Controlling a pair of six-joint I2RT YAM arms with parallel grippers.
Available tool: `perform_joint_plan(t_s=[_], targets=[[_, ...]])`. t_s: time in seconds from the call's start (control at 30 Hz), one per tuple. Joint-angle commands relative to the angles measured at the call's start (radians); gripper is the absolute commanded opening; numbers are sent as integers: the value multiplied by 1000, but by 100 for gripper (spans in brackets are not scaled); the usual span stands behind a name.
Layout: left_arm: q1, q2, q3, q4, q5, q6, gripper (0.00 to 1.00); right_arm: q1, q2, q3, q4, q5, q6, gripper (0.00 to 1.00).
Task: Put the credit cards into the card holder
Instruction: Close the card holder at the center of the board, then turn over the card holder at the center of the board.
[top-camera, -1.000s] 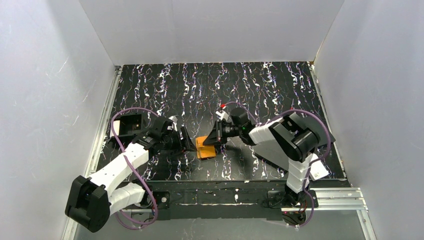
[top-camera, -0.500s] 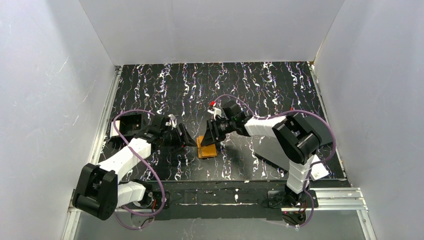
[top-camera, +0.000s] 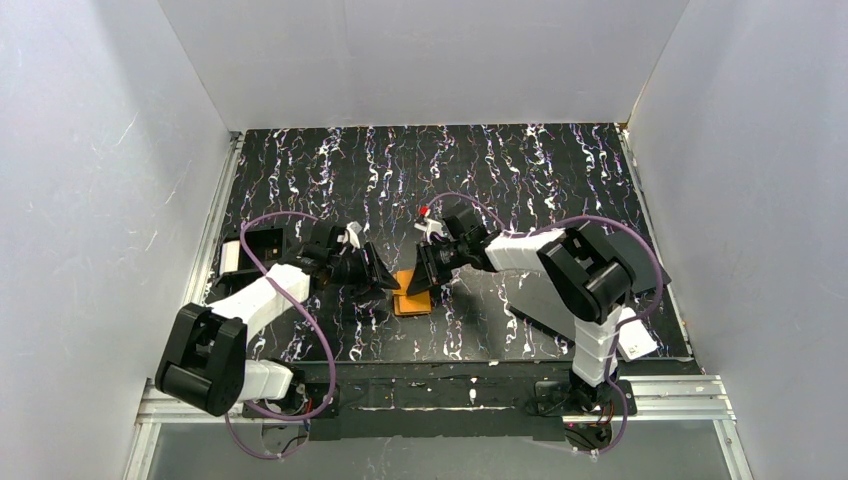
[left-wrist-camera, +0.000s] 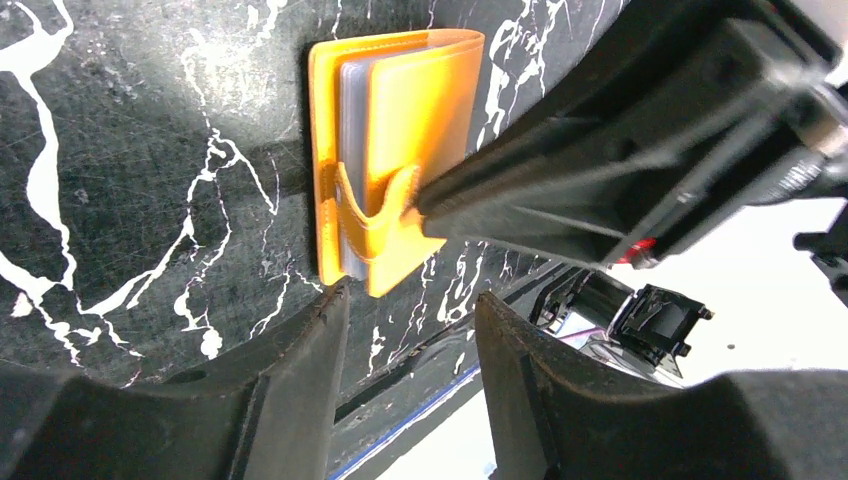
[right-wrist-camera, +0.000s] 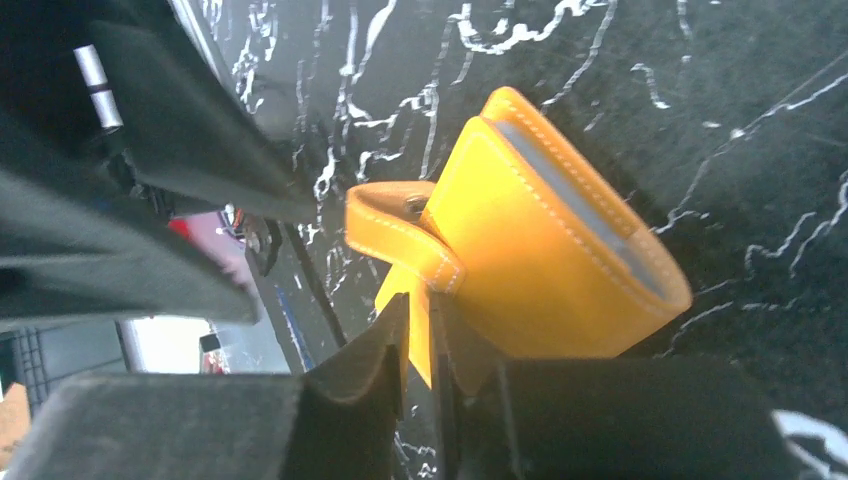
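black marbled table (top-camera: 520, 170), streaked with white, carries everything. at its far left sits a small black open box (top-camera: 262, 247), and the left arm reaches past it toward the middle. the left gripper (top-camera: 380, 274) lies low, just left of the card holder (top-camera: 413, 298). in its wrist view its two fingers (left-wrist-camera: 300, 380) stand apart with only bare table between them, grasping nothing, one tip just beside the holder's near corner. the card holder lies on the table at the centre, between the two grippers. it is orange and partly folded, with pale grey-blue sleeves (left-wrist-camera: 352, 100) showing between its covers and its snap tab (right-wrist-camera: 395, 225) curled loose, unsnapped. the right gripper (top-camera: 426, 276) comes in from the right and meets the holder on the tab side. in its wrist view the fingers (right-wrist-camera: 365, 375) are drawn close together, with the orange cover of the holder showing behind the narrow gap between them. further right, near the right arm's base, a white slip (top-camera: 637, 346) lies at the table's edge.
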Motion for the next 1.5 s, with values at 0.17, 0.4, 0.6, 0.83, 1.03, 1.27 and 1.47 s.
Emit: perform_joint_plan(t_s=[0.17,0.4,0.6,0.83,1.03,1.27,1.47], targets=[[4,55,128,-88,26,107,54,-14,70,-26,88,47,62,16],[5,132,90,-35,-16,73,51,2,-47,-8,-93,84,-210,39],[13,119,-2,113,-48,-40,47,90,-189,-54,-121,257,-334,66],[58,40,-80,178,-51,-139,53,296,-342,-202,17,798,-375,81],[75,8,-60,66,-43,-139,60,399,-329,-229,75,1017,-434,87],[131,-142,-87,-37,-56,-100,67,589,-73,-25,24,1361,-391,94],[182,-193,-95,-105,-87,-48,69,587,-68,-59,8,1534,-259,39]])
